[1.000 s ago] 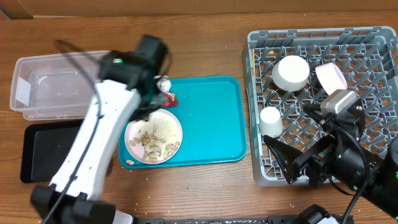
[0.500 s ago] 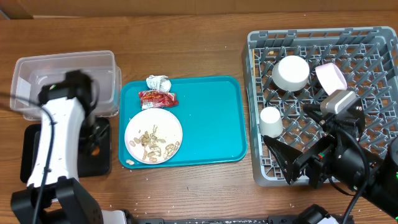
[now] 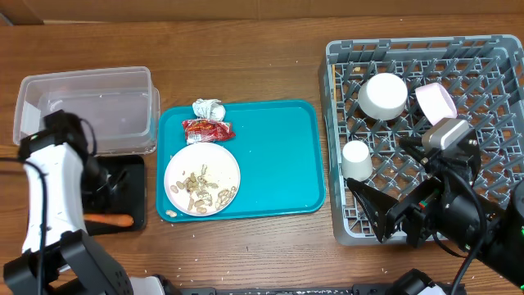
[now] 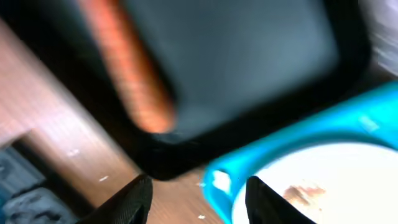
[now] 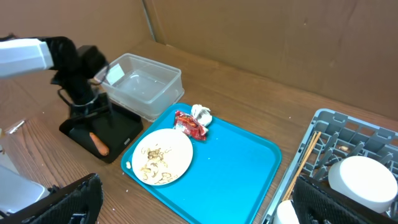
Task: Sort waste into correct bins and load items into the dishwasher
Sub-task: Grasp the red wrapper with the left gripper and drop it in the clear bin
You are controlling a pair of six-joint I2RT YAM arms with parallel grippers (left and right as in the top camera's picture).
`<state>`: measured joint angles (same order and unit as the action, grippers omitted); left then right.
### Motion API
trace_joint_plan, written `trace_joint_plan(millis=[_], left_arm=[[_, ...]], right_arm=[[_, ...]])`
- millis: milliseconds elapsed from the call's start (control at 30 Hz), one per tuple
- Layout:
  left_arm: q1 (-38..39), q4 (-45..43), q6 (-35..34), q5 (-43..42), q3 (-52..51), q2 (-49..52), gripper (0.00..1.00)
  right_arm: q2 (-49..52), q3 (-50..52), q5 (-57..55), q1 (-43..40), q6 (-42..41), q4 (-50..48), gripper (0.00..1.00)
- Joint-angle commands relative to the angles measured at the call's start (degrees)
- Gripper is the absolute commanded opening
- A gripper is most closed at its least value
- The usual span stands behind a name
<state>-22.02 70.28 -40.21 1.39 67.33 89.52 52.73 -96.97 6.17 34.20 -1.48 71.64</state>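
Left of the teal tray [image 3: 278,164], the left gripper [image 4: 199,200] hovers over the black tray [image 3: 135,205], its jaws released and holding nothing. The small orange carrot [image 3: 108,220] lies inside that black tray. The clear tub [image 3: 106,106], also left of the teal tray, sits behind the black tray.

On the teal tray's left half are a crumpled paper ball [image 3: 208,108], a red wrapper [image 3: 207,129] and a white plate [image 3: 202,164] of food scraps [image 3: 199,187].

Right of the teal tray stands the grey dish rack [image 3: 336,123], holding two bowls [image 3: 384,96] [image 3: 435,100], a cup [image 3: 355,158] and chopsticks [image 5: 305,163]. The right gripper [image 5: 199,199] hangs at the rack's front edge — jaws spread wide, empty.
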Motion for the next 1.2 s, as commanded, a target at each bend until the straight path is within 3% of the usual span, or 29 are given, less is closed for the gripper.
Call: trace_joint_plan(millis=[0, 67, 200, 267, 433, 733, 933, 1033, 1167], left_arm=[[11.5, -2.8, 7.1, -2.7, 1.7, -3.0, 0.54], [20.3, -5.9, 9.8, -1.4, 1.7, -2.8, 0.58], [32.4, -12.0, 10.0, 4.2, 1.7, -1.6, 0.81], [36.7, -16.5, 10.0, 8.0, 1.7, -0.8, 0.88], [41.4, -27.9, 13.1, 11.8, 1.7, 2.6, 0.87], [38.5, -39.2, 18.1, 11.7, 1.7, 14.8, 0.86], [38.1, -44.3, 21.0, 11.7, 1.7, 19.1, 0.77], [38.2, -45.8, 20.9, 11.6, 1.7, 19.9, 0.61], [38.2, -45.3, 21.0, 10.4, 2.1, 19.8, 0.24]], right_arm=[[-0.1, -0.2, 0.3, 0.3, 0.4, -0.1, 1.00], [-0.1, -0.2, 0.3, 0.3, 0.4, -0.1, 1.00], [-0.1, -0.2, 0.3, 0.3, 0.4, -0.1, 1.00], [-0.1, -0.2, 0.3, 0.3, 0.4, -0.1, 1.00], [-0.1, -0.2, 0.3, 0.3, 0.4, -0.1, 1.00], [-0.1, -0.2, 0.3, 0.3, 0.4, -0.1, 1.00], [-0.1, -0.2, 0.3, 0.3, 0.4, -0.1, 1.00], [-0.1, -0.2, 0.3, 0.3, 0.4, -0.1, 1.00], [-0.1, -0.2, 0.3, 0.3, 0.4, -0.1, 1.00]])
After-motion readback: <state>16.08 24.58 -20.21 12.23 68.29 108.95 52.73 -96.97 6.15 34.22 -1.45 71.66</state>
